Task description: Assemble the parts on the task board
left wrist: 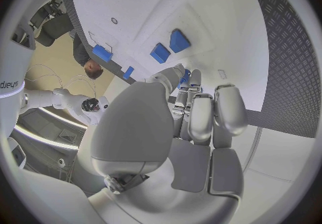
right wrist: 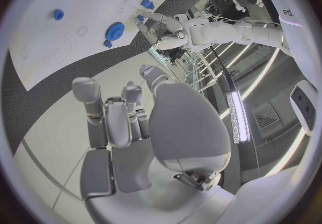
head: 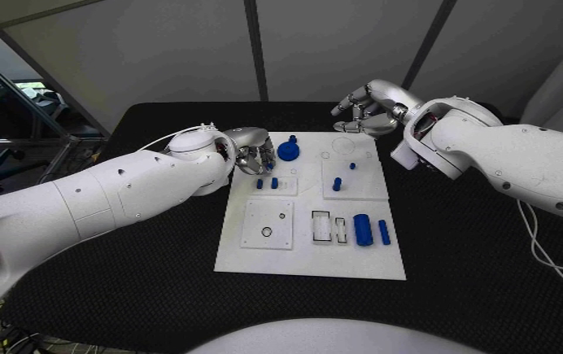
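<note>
The left hand [head: 249, 156] holds a small blue peg, and the right hand [head: 366, 110] hangs partly open, holding nothing.

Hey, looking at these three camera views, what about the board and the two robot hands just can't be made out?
- Head view: the left robot hand covers the task board's far-left corner; what lies beneath is hidden.
- Head view: the small round marks on the board are too small to identify.

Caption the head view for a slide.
Left robot hand beside the blue gear on the task board; right robot hand hovers behind.
</note>
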You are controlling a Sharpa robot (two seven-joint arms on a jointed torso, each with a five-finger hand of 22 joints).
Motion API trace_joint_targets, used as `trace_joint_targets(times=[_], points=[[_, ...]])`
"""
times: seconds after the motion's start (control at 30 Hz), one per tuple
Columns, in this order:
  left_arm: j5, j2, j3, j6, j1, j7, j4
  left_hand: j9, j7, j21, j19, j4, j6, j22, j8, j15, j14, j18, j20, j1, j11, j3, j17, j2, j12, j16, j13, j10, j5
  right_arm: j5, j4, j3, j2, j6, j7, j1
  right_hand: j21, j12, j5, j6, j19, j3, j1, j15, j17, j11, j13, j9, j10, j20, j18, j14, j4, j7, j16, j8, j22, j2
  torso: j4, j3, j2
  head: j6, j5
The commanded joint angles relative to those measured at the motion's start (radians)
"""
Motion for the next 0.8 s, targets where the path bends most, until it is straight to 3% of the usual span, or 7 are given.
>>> trace_joint_targets(times=[0.03, 0.47, 0.8], points=[[0.001, 0.003, -0.001, 0.019, 0.001, 0.004, -0.002, -0.003, 0.003, -0.004, 0.002, -0.002, -0.004, 0.034, -0.010, -0.005, 0.015, -0.113, 0.004, -0.012, 0.004, 0.000, -0.002, -0.001, -0.009, -0.002, -0.002, 0.002, -0.003, -0.001, 0.000, 0.000, 0.001, 0.004, 0.007, 0.002, -0.006, -0.002, 0.004, 0.002, -0.003, 0.007, -0.006, -0.005, 0.001, 0.000, 0.000, -0.001, -0.007, -0.006, 0.016, 0.037, -0.002, 0.000, -0.001, 0.005, 0.000, 0.007, -0.0005, -0.0001, 0.000, -0.002, 0.001], [0.001, 0.010, -0.003, 0.004, 0.001, 0.014, 0.002, -0.004, 0.002, -0.001, 0.003, -0.006, 0.000, 0.037, -0.012, -0.005, 0.016, -0.114, 0.004, -0.010, 0.003, 0.004, -0.001, 0.004, -0.011, 0.001, -0.001, 0.009, -0.003, -0.001, -0.002, 0.000, 0.004, 0.004, 0.007, 0.002, -0.006, -0.002, 0.004, 0.002, -0.003, 0.007, -0.006, -0.005, 0.001, 0.000, 0.000, -0.001, -0.007, -0.006, 0.016, 0.037, -0.002, 0.000, -0.001, 0.005, 0.000, 0.007, -0.0004, -0.0005, 0.000, -0.004, 0.001], [0.001, 0.012, -0.003, 0.028, 0.001, -0.004, -0.001, -0.008, 0.008, -0.005, 0.002, -0.006, -0.012, 0.037, -0.024, -0.003, 0.014, -0.113, 0.006, -0.022, 0.007, 0.000, -0.006, -0.002, -0.021, 0.000, -0.001, 0.006, -0.004, -0.001, -0.002, 0.000, 0.004, 0.005, 0.007, 0.002, -0.006, -0.002, 0.004, 0.002, -0.003, 0.007, -0.006, -0.005, 0.001, 0.000, 0.000, -0.001, -0.007, -0.006, 0.016, 0.037, -0.002, 0.000, -0.001, 0.005, 0.000, 0.007, 0.0002, 0.0007, -0.001, -0.005, 0.000]])
